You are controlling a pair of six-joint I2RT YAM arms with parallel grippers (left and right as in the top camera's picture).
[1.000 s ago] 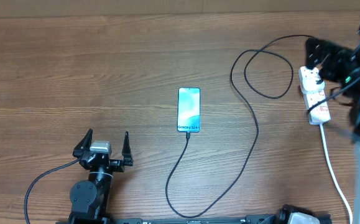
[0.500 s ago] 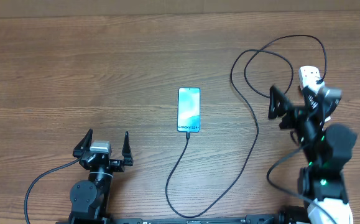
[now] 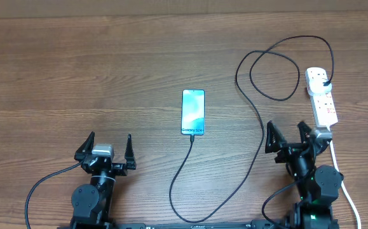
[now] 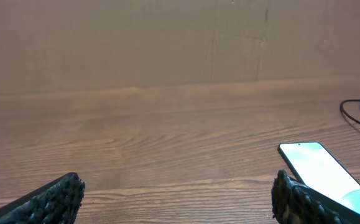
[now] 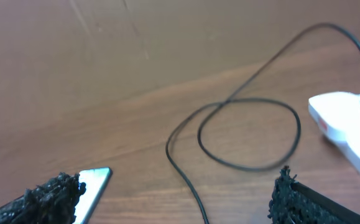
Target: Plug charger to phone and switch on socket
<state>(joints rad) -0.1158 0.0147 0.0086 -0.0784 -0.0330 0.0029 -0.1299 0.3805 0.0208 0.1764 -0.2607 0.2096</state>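
**Phone** [image 3: 193, 112]: slim black-edged rectangle, screen lit cyan, one small line of print near its lower edge beginning "Galaxy"; the rest is too small to read. It lies flat at mid-worktop [image 3: 75, 63], a brown wood-grain surface.

**Charger** [image 3: 260, 137]: thin black cable. Its straight tip meets the phone's near edge; the cable curves towards the front edge, climbs, makes one loose loop and ends in a black plug seated at the far end of the socket.

**Socket** [image 3: 321, 97]: white elongated strip at far right, with red switches [image 3: 329, 102] whose position cannot be told, and a thick white cord [image 3: 342, 184] leaving its near end.

**Left fingers** [image 3: 88, 145]: black, ridged, spread wide and empty, low at the front left, pointing away.

**Right fingers** [image 3: 269, 137]: spread wide and empty, at the front right, near the socket's near end.
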